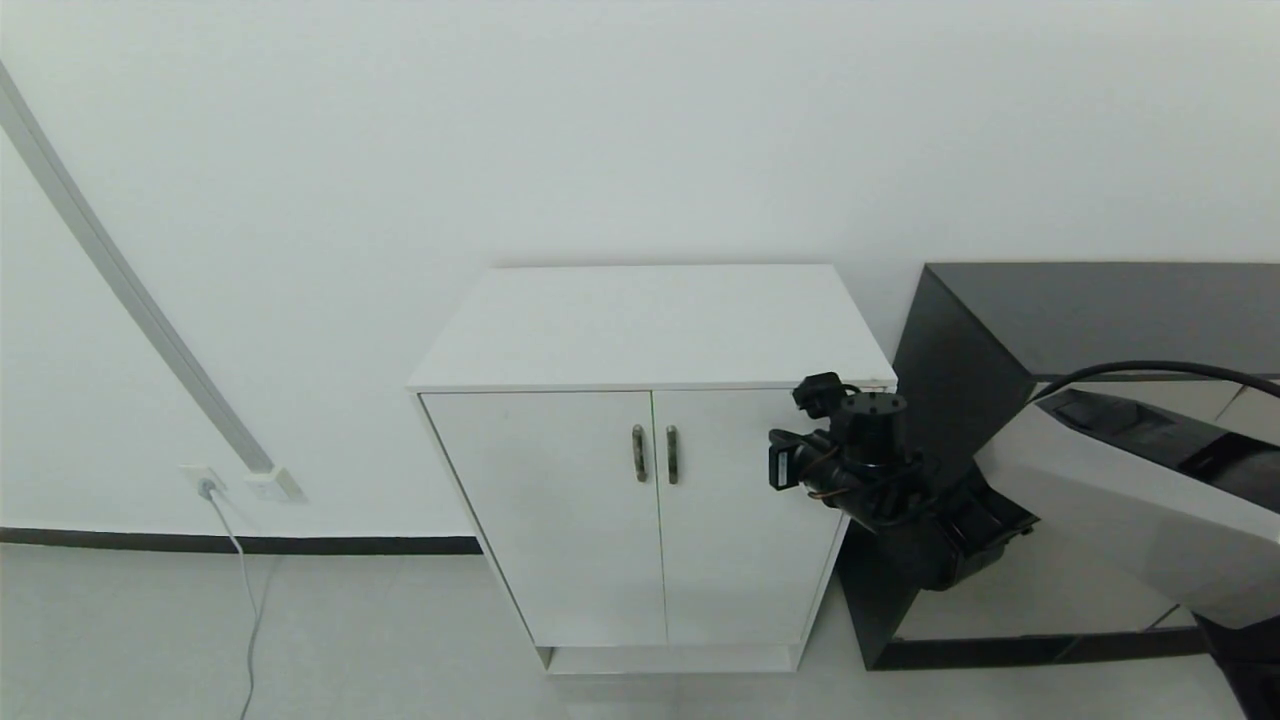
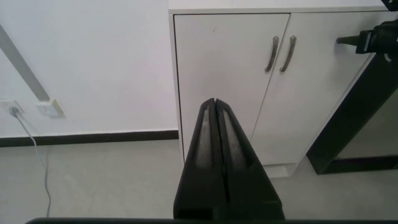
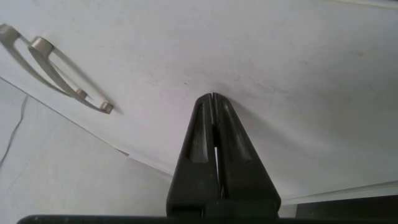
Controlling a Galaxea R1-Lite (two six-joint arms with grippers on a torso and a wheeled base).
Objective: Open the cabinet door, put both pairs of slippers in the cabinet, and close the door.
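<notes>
Close before the closed cabinet [image 1: 560, 520], the right tool [image 3: 213, 98] hangs pinched together, empty; the left tool [image 2: 214, 102] likewise, farther back.

Right arm [image 1: 1110, 500] has a glossy pale-grey shell, a black cylindrical wrist [image 1: 872, 425] with small screws, and a black cable [image 1: 1150, 367]; the fingers [image 2: 202, 149] are black and tapered.
</notes>
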